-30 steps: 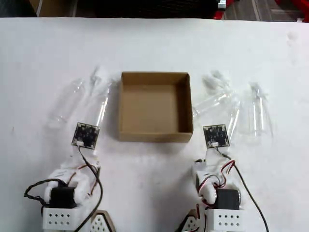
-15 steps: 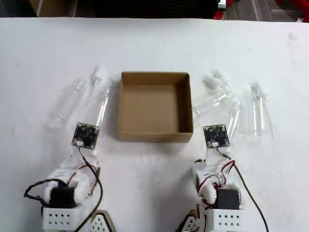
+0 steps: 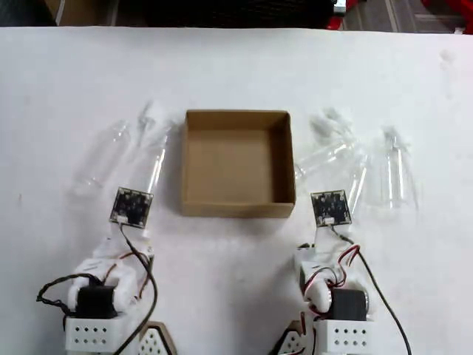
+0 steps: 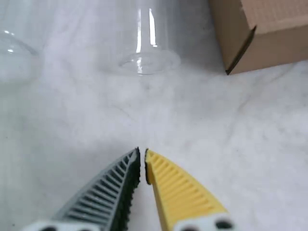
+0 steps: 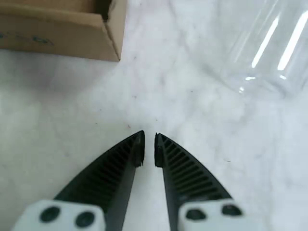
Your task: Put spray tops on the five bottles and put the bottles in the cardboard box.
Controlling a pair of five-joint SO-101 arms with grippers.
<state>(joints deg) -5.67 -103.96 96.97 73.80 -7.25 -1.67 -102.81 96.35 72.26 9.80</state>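
Counter (image 3: 236, 74): white, matte, faintly mottled in the wrist views.

Cardboard box (image 3: 235, 209): brown, square, open-topped, at the centre between the 2 arms; nothing in it.

Bottles: 5, clear plastic, cylindrical, all lying on their sides outside the box. 2 lie left of it (image 3: 100, 159) (image 3: 151, 163); 3 lie right of it (image 3: 321, 159) (image 3: 357, 181) (image 3: 395, 174), close together. Whether any carries a spray top cannot be told.

Left hand (image 4: 142, 156): 1 grey and 1 yellow ribbed finger, clenched to a hairline gap, grasping nothing. It is low over the counter, with a bottle's round end (image 4: 147, 53) ahead and a box corner (image 4: 269, 33) beside it.

Right hand (image 5: 149, 139): 2 black ribbed fingers, closed to a narrow slit, grasping nothing. A box corner (image 5: 57, 33) is to one side, a bottle (image 5: 269, 43) to the other.
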